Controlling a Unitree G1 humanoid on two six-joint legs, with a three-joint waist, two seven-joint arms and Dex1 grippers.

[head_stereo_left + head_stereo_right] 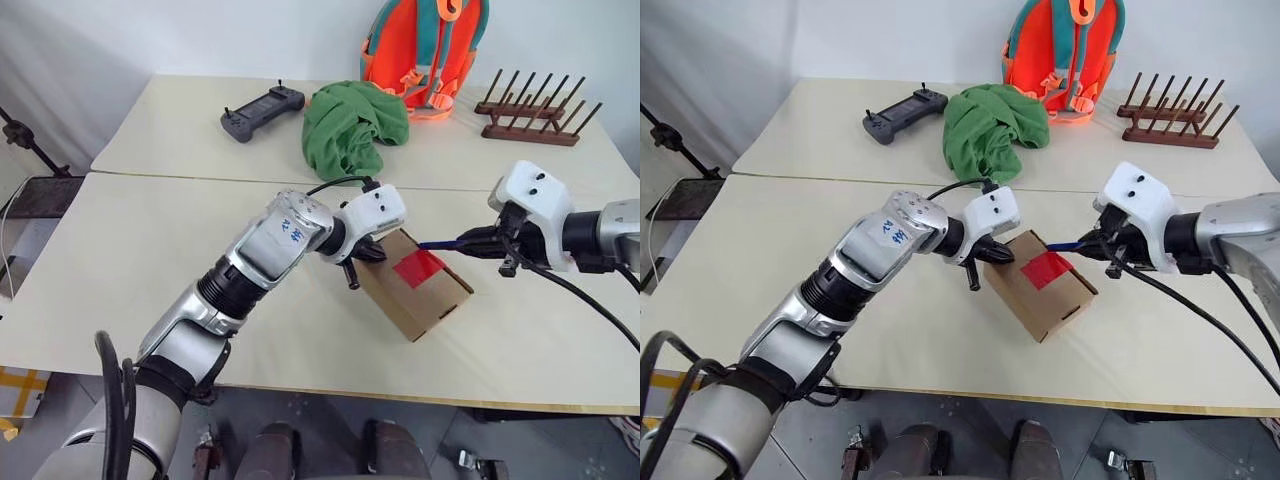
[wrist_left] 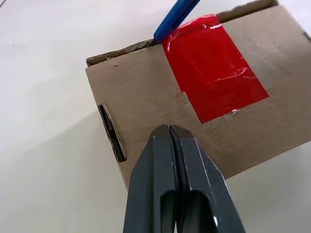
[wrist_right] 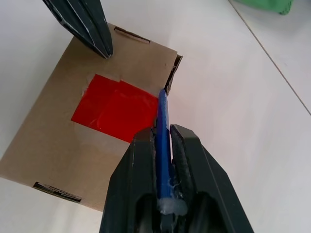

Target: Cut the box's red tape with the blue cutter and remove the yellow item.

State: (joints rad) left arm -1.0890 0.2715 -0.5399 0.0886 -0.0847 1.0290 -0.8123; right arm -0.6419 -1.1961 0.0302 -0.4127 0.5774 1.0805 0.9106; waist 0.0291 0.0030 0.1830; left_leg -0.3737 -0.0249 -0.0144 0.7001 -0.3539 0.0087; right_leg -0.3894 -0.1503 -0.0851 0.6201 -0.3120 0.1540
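Observation:
The brown box (image 1: pixel 425 300) lies tilted on the table with the red tape (image 1: pixel 419 268) across its top seam. My left gripper (image 1: pixel 380 254) is shut with nothing in it, its tip (image 2: pixel 168 128) resting on the box top beside the tape. My right gripper (image 3: pixel 165 131) is shut on the blue cutter (image 3: pixel 162 121). The cutter's tip sits at the tape's far edge by the box rim, seen in the left wrist view as a blue shaft (image 2: pixel 176 17). The flaps are closed and the yellow item is hidden.
At the back of the table lie a green cloth (image 1: pixel 352 125), a dark game controller (image 1: pixel 262 110), an orange backpack (image 1: pixel 425 45) and a wooden rack (image 1: pixel 530 115). A seam (image 1: pixel 200 178) crosses the tabletop behind the box. The table's front edge (image 1: pixel 330 392) is close.

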